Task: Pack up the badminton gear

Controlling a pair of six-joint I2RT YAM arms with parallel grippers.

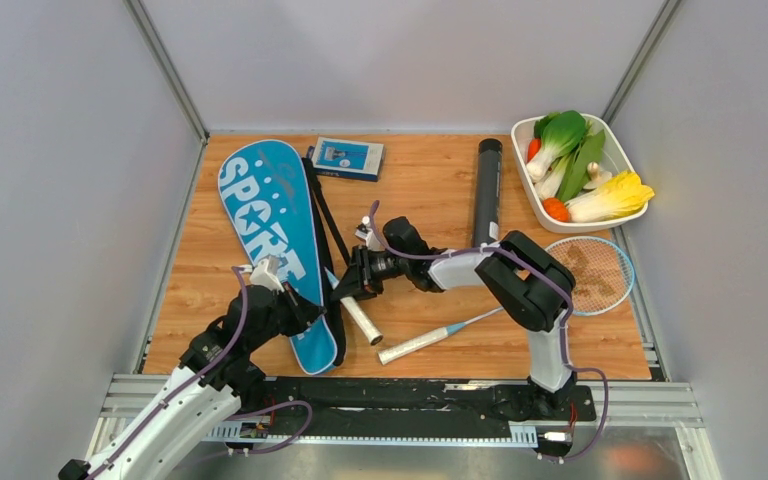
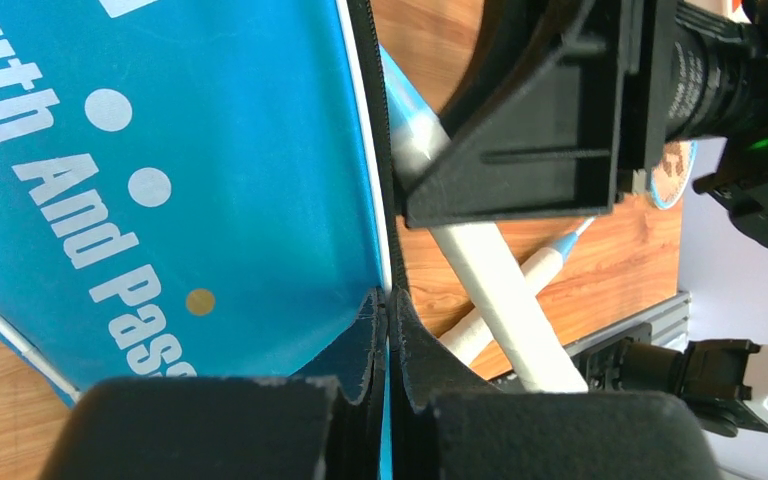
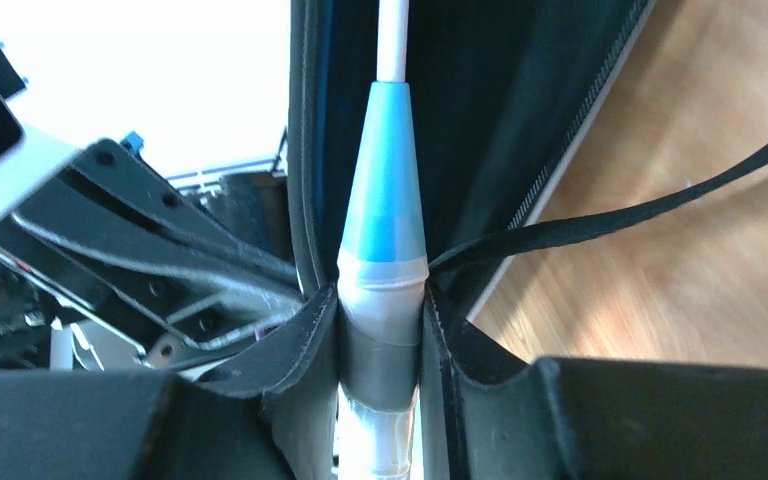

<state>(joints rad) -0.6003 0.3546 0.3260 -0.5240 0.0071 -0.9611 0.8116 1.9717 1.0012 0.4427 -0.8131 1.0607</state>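
Note:
The blue "SPORT" cover (image 1: 270, 235) lies at the left of the table. My left gripper (image 1: 300, 308) is shut on its black zipper edge near the lower end, as the left wrist view shows (image 2: 390, 305). My right gripper (image 1: 352, 283) is shut on the white handle of one racket (image 3: 382, 215) just below its blue cone. That racket's shaft runs into the cover's dark opening (image 3: 500, 110), and its head is hidden. The second racket (image 1: 520, 305) lies on the table at the right. The black tube (image 1: 487, 190) lies behind. No shuttlecocks are in view.
A small blue box (image 1: 346, 157) lies at the back by the cover's top. A white tray of vegetables (image 1: 610, 140) stands at the back right. The cover's black strap (image 1: 332, 225) trails over the wood beside the right gripper.

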